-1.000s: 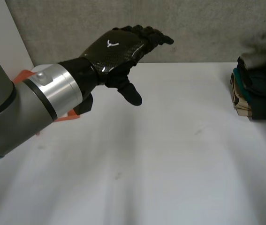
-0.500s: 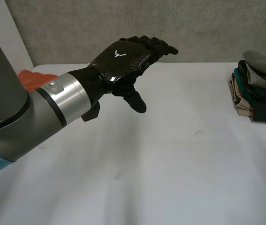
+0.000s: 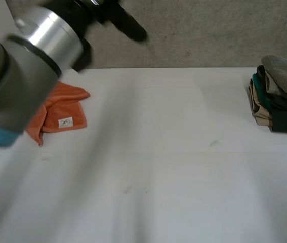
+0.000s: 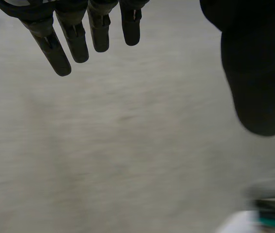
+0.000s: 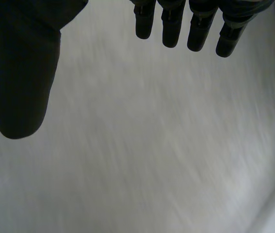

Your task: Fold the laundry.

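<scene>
Your left hand [image 4: 256, 73]: fingers straight, empty | your right hand [image 5: 21, 73]: fingers straight, empty | crumpled orange cloth [image 3: 57, 111]: left side of white desk [image 3: 173, 167], label up, long axis slanting far-right to near-left | stack of folded clothes [image 3: 280, 101]: desk's right edge

Right robot hand [image 5: 21, 73], fingers [image 5: 172, 29] straight, before grey surface [image 5: 152, 145].

One orange cloth [image 3: 62, 109] with one white label [image 3: 65, 122]. One stack [image 3: 280, 96] of folded clothes, its pieces too tightly packed to count. One surface [image 3: 173, 167]. Two hands: left hand [image 4: 253, 63], right hand [image 5: 21, 73].
</scene>
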`<state>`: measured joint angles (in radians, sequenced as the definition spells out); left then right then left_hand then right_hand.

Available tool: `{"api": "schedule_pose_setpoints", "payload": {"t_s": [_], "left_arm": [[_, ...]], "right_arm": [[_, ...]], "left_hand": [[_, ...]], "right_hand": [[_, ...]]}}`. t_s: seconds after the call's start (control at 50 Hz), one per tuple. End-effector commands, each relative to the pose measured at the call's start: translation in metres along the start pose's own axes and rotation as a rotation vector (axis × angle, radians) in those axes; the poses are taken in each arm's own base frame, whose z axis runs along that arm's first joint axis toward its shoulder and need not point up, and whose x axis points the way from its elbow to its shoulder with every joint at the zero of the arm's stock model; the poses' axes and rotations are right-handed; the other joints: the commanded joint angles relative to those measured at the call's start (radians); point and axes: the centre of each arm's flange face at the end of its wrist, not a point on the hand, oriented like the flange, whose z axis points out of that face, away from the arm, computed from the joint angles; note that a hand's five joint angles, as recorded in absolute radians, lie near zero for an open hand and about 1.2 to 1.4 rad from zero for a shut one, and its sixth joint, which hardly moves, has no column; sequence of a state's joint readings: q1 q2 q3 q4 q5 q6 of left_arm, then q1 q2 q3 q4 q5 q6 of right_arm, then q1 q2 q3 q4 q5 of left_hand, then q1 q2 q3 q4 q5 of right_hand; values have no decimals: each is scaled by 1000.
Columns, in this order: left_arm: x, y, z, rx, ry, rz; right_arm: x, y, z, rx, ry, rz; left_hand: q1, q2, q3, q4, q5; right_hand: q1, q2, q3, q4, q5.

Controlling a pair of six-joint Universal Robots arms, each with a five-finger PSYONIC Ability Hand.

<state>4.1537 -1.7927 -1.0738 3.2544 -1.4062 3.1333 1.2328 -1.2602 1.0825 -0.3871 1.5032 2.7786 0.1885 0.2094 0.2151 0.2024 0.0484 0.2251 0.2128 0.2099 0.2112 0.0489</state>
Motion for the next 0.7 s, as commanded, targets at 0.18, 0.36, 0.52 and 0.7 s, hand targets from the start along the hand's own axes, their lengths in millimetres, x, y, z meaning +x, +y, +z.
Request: {"api": "schedule_pose_setpoints", "payload": {"t_s": [0.18, 0.36, 0.52, 0.7], "left_arm": [[-169, 132, -14, -512, -420, 550], [-260, 261, -21, -566, -456, 735], [-295, 326, -30, -577, -410, 848], [-307, 339, -18, -507, -421, 878]], "right_arm": [[-169, -72, -208, 97, -767, 343], [-211, -26, -299, -141, -1023, 212], [-211, -10, -306, -195, -1004, 139], [-211, -9, -306, -193, -1000, 136]], "left_hand": [[-14, -35, -41, -28, -48], [-14, -35, -41, -28, -48], [-1, -22, -28, -15, -36], [1171, 1150, 1144, 1157, 1136]], "right_hand": [[-51, -38, -35, -37, -49], [-51, -38, -35, -37, -49], [-51, -38, -35, -37, -49], [-51, -38, -35, -37, -49]]}}
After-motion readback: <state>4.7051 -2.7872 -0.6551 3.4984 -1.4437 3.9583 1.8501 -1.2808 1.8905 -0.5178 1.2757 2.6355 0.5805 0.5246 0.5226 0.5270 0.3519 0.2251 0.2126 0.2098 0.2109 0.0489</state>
